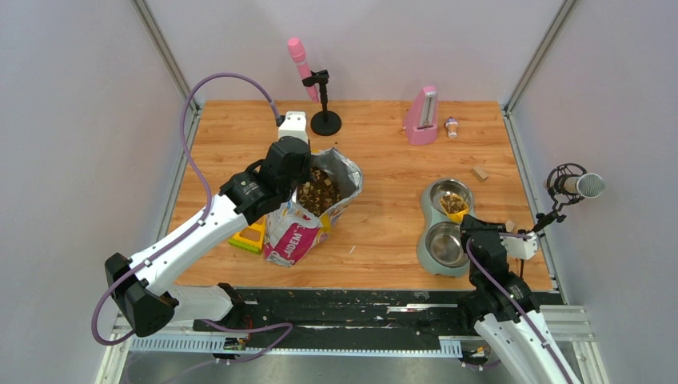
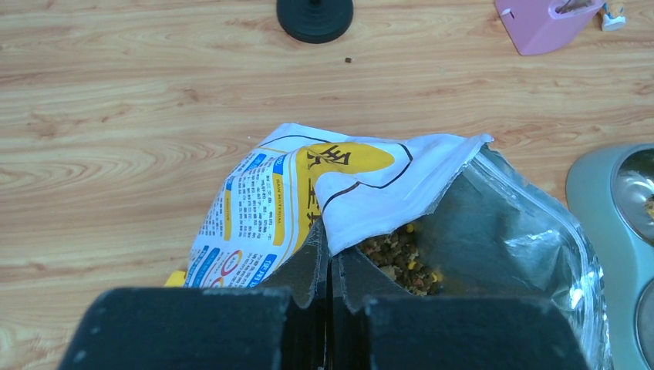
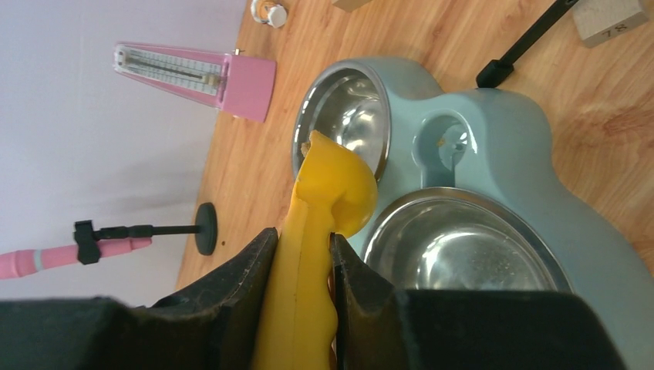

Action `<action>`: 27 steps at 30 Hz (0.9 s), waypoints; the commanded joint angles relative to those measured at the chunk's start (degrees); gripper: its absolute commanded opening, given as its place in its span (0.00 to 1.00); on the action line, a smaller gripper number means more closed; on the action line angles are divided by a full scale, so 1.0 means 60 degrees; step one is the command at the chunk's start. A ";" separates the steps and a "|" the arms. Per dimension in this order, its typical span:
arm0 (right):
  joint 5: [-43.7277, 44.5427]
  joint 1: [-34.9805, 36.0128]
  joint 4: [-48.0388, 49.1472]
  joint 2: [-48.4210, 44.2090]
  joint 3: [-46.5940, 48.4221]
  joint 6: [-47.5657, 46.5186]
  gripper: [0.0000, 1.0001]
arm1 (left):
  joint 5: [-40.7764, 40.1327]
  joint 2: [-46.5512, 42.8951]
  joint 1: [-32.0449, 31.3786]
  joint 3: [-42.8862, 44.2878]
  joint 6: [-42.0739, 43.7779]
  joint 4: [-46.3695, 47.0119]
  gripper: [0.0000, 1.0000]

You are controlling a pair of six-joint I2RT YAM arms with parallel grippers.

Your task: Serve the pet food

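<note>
The printed food bag (image 1: 300, 228) stands open at mid-left of the table, with brown kibble (image 1: 318, 190) showing inside; the kibble also shows in the left wrist view (image 2: 401, 258). My left gripper (image 1: 297, 182) is shut on the bag's rim (image 2: 339, 208). My right gripper (image 1: 473, 226) is shut on the handle of a yellow scoop (image 3: 320, 231), whose tilted head (image 1: 456, 213) is over the far bowl (image 1: 448, 198) of the grey-green double bowl. Kibble (image 1: 452, 202) lies in the scoop's head. The near bowl (image 1: 444, 244) holds nothing that I can see.
A pink microphone on a black stand (image 1: 324, 120) and a pink metronome (image 1: 421, 118) stand at the back. A grey microphone (image 1: 577, 186) is at the right edge. A yellow-green block (image 1: 249, 237) lies left of the bag. Small wooden blocks (image 1: 480, 173) lie near the bowls.
</note>
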 commanded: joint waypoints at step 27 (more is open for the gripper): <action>-0.0269 -0.1632 -0.0993 0.4400 0.2491 -0.0716 0.00 | -0.0744 -0.0384 -0.0056 -0.0031 0.0091 0.0932 0.00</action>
